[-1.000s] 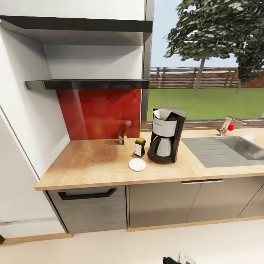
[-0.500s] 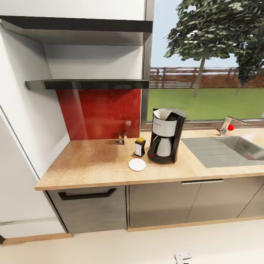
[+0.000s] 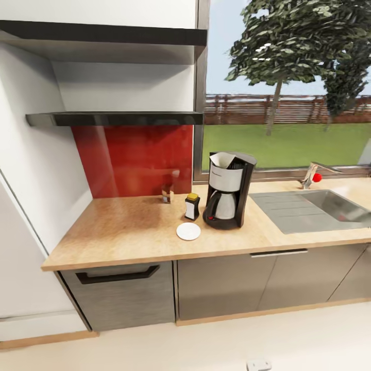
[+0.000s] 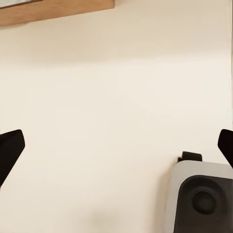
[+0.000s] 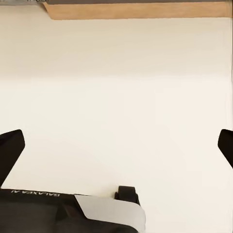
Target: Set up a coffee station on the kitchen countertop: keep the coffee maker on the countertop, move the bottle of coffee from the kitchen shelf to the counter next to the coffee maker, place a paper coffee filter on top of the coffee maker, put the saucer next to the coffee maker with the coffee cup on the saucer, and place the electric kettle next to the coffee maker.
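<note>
Head view: long light beige speckled wood-look kitchen countertop [image 3: 129, 232] over grey cabinet fronts [image 3: 221, 286], with a steel sink [image 3: 309, 208] set into it toward the right and a tap with a red knob [image 3: 314, 176] behind the sink. The black drip coffee maker with brushed-silver front panel, silver metal carafe and small red switch [image 3: 226, 189] stands upright on the counter just left of the sink's drainer. A white paper coffee filter [image 3: 222, 159] sits in the top of the machine, pointed edge up. The small dark squarish bottle of coffee with yellow-gold lid [image 3: 192, 206] stands upright just beside the machine's left side, apart from it by a narrow gap. The small plain white round saucer [image 3: 188, 231] lies flat on the counter in front of the bottle, close to the machine's base, nothing on it. A small clear glass item [image 3: 167, 194] stands against the red backsplash [image 3: 131, 159]; too blurred to identify. Two dark wall shelves [image 3: 113, 119] hang above. Left wrist view: left gripper [image 4: 116, 145] over pale cream floor [image 4: 116, 97], dark fingertips [image 4: 9, 148] at opposite frame edges, spread wide, holding nothing. Right wrist view: right gripper [image 5: 116, 145] likewise spread wide, empty, over the same floor.
</note>
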Robot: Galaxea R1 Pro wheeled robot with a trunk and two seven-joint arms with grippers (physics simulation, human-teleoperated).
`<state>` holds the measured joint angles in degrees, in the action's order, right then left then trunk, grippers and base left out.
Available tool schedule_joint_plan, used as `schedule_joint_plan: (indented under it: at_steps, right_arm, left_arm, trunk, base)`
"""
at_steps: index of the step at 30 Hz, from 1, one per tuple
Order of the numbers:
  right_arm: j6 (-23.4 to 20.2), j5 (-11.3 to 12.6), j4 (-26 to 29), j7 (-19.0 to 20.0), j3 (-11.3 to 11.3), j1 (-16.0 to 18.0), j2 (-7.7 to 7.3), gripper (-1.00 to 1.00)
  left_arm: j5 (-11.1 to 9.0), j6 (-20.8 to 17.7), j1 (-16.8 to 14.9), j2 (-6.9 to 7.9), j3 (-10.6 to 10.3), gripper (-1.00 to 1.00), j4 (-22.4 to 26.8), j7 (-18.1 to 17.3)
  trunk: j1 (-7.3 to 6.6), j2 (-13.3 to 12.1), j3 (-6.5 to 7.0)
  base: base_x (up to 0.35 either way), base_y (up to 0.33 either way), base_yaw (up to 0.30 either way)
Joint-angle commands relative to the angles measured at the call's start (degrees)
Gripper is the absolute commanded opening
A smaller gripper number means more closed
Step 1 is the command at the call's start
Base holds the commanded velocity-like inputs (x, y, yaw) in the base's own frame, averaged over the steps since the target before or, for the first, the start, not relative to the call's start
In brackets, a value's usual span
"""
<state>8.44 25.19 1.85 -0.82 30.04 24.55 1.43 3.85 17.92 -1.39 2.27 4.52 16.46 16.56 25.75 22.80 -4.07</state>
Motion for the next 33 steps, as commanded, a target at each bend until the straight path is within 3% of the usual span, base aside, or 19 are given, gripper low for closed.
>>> schedule_joint_plan:
  at_steps: [1, 24, 33]
  right_arm:
    - [0.2, 0.9, -0.1, -0.1, 0.5, 0.1, 0.01, 1.0]
    - [0.2, 1.9, -0.2, -0.1, 0.5, 0.0, -0.01, 1.0]
    - [0.2, 2.0, -0.2, -0.1, 0.5, 0.0, -0.03, 1.0]
  left_arm:
    - [0.4, 0.2, 0.0, -0.05, 0.4, 1.0, 0.0, 0.0]
    - [0.5, 0.2, 0.0, -0.15, 0.2, 1.0, -0.1, 0.0]
    - [0.5, 0.2, 0.0, -0.02, 0.2, 1.0, -0.1, 0.0]
  trunk:
    - [0.03, 0.1, -0.13]
    - [0.03, 0.1, -0.13]
    - [0.03, 0.1, -0.16]
  base:
    - [0.0, 0.0, -0.271]
    - [0.0, 0.0, -0.297]
    - [-0.117, -0.174, -0.3]
